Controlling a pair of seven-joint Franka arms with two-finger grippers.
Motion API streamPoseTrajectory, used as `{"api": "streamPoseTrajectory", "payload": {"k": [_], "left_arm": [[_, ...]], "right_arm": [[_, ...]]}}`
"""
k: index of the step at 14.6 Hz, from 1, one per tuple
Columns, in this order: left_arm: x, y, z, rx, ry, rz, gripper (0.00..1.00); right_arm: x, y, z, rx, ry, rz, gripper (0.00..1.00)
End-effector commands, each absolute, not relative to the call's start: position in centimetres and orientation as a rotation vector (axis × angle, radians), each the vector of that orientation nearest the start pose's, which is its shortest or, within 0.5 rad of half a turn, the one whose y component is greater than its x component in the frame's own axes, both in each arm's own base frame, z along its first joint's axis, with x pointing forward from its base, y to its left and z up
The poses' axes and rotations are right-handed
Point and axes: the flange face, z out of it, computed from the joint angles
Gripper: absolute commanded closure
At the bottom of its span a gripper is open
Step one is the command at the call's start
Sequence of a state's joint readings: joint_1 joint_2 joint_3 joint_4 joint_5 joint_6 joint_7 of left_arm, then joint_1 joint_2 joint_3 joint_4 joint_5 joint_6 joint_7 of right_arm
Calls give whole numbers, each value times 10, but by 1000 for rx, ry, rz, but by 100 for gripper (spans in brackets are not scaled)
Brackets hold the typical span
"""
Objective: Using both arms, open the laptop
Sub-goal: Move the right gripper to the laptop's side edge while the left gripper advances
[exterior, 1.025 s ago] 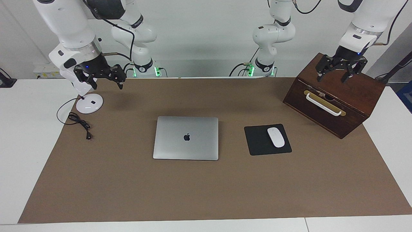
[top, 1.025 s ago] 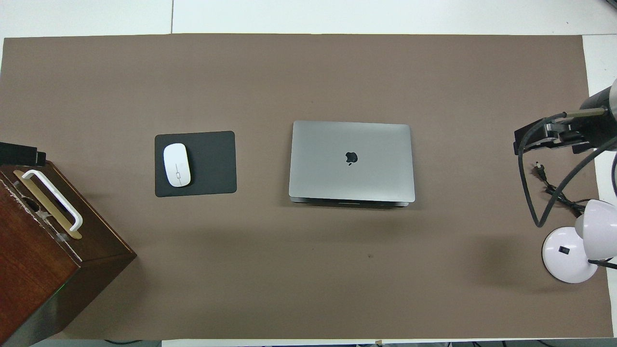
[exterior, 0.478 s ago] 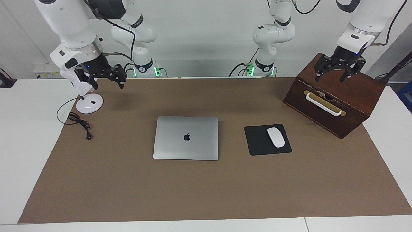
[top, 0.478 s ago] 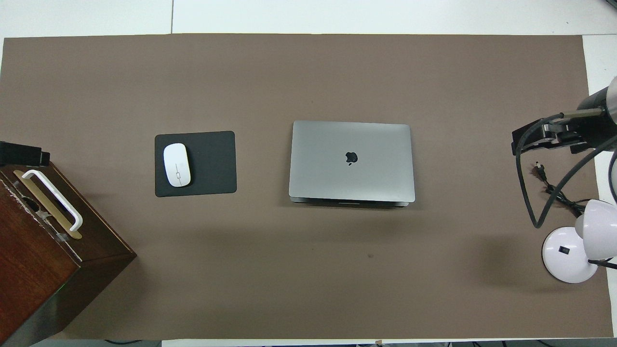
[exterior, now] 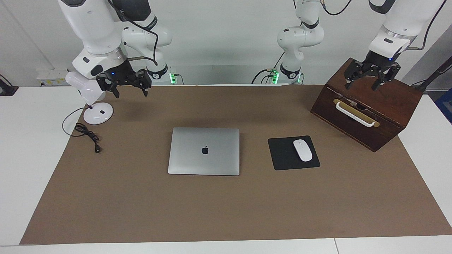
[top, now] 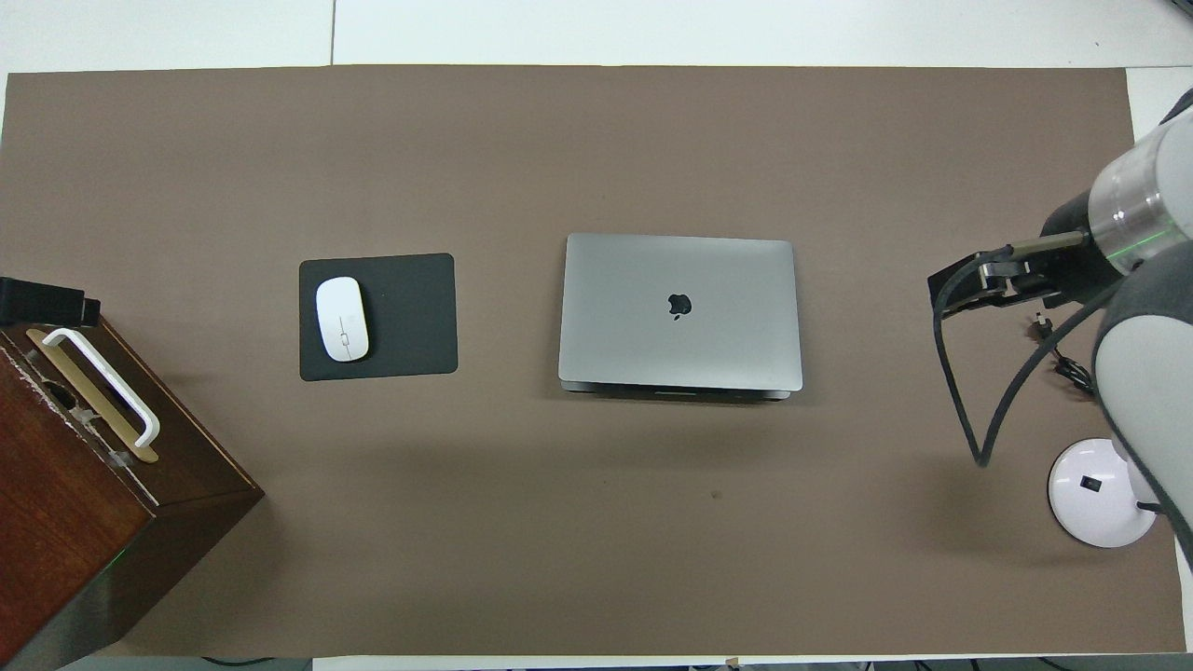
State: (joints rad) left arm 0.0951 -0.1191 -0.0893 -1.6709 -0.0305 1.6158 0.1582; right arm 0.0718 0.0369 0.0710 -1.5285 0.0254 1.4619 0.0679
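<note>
The laptop (exterior: 204,151) lies shut and flat on the middle of the brown mat, logo up; it also shows in the overhead view (top: 678,312). My right gripper (exterior: 130,94) is open and empty, in the air over the mat between the lamp base and the laptop, apart from both; it also shows in the overhead view (top: 969,287). My left gripper (exterior: 362,86) is open and empty, just over the top of the wooden box at the left arm's end; only its tip shows in the overhead view (top: 42,303).
A dark wooden box (exterior: 385,102) with a white handle (exterior: 354,114) stands at the left arm's end. A black mouse pad (exterior: 282,157) with a white mouse (exterior: 303,150) lies between box and laptop. A white lamp base (exterior: 98,114) and a black cable (exterior: 86,133) lie at the right arm's end.
My right gripper has moved from beside the lamp toward the middle of the table, closer to the laptop. My left gripper has stayed over the box. The laptop has not moved.
</note>
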Motion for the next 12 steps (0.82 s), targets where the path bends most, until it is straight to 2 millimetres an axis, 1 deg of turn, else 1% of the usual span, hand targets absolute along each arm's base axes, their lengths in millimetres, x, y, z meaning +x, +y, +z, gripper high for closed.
{"api": "streamPoseTrajectory", "payload": {"k": [1, 2, 3, 4, 5, 6, 7, 9, 10, 11, 12], "left_arm": [[514, -19, 646, -3123, 292, -90, 0], [516, -20, 647, -3122, 292, -114, 0], [519, -28, 649, -3113, 344, -155, 0], [521, -44, 645, -3109, 367, -189, 15], [521, -46, 642, -3109, 372, -187, 50], [520, -43, 643, -3111, 356, -184, 95], [520, -39, 643, -3113, 337, -184, 100], [515, -35, 641, -3125, 297, -115, 100], [512, -34, 640, -3130, 261, -96, 100], [510, -36, 641, -3133, 228, -96, 100], [510, -35, 642, -3132, 232, -103, 100]], "right_arm": [[534, 84, 607, -3058, -135, 141, 0], [535, 85, 608, -3055, -152, 122, 0], [533, 93, 609, -3055, -171, 121, 0], [532, 99, 609, -3053, -185, 119, 0], [532, 100, 608, -3052, -192, 117, 0], [531, 103, 605, -3036, -190, 128, 0], [527, 112, 607, -3005, -207, 129, 0], [524, 118, 606, -2994, -204, 123, 0], [521, 121, 602, -2994, -215, 109, 0], [521, 127, 594, -2990, -248, 77, 0], [516, 130, 587, -2989, -269, 56, 0]]}}
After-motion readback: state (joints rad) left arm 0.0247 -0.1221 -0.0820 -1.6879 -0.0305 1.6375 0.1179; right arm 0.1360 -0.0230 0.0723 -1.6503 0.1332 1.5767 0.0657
